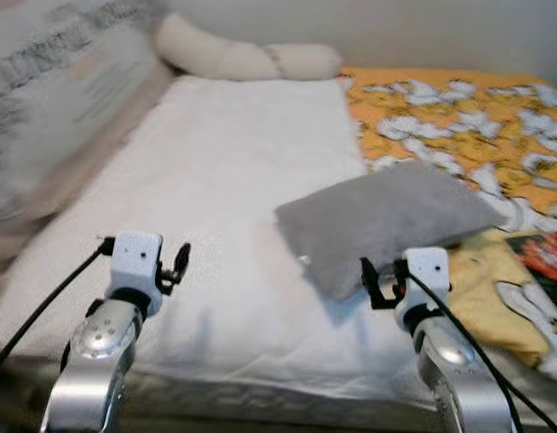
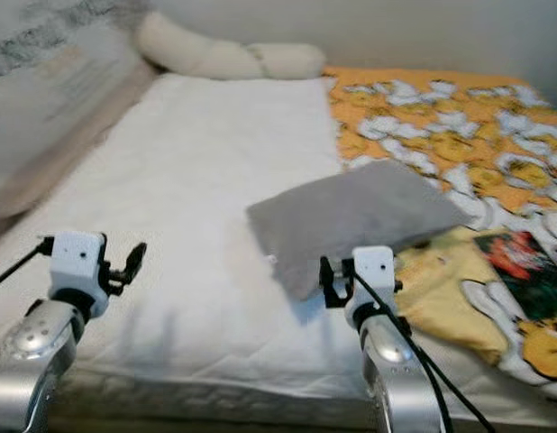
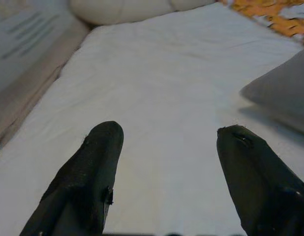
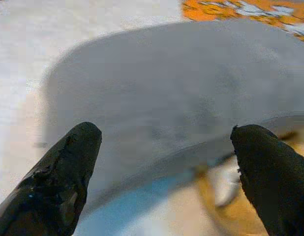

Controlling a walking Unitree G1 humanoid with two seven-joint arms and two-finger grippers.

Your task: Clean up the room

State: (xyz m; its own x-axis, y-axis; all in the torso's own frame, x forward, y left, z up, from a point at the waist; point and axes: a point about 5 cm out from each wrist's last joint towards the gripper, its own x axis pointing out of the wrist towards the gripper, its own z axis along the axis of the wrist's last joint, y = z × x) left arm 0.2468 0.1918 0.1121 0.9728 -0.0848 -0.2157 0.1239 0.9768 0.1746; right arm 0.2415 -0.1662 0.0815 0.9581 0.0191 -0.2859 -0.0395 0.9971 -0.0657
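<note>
Now my right claw is spread wide, right in front of the gray pillow. The pillow's long side runs sideways. My left claw, also spread, is farther away.

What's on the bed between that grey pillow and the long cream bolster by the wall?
Only bare white sheet between the grey pillow and cream bolster, seen in both eye views.

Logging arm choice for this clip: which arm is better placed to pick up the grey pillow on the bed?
Right. The right tool is open and faces the grey pillow closely, its edge lying just ahead between the fingers. The left tool, also open, faces bare white sheet, with the pillow off to its side.
</note>
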